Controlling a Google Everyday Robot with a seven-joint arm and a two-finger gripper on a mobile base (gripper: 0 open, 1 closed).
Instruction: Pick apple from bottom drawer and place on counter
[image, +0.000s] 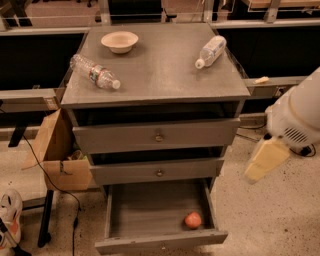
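The apple (193, 220), small and orange-red, lies in the front right corner of the bottom drawer (150, 212), which is pulled open. The two drawers above it are nearly shut. The counter (160, 70) is the grey top of the cabinet. My gripper (266, 160), cream-coloured under the white arm, hangs to the right of the cabinet at the height of the middle drawer, above and to the right of the apple, and holds nothing that I can see.
On the counter are a beige bowl (119, 41) at the back left, a clear water bottle (94, 72) lying at the left, and a white bottle (210, 51) lying at the back right. A cardboard box (60, 155) and a shoe (9, 215) are left of the cabinet.
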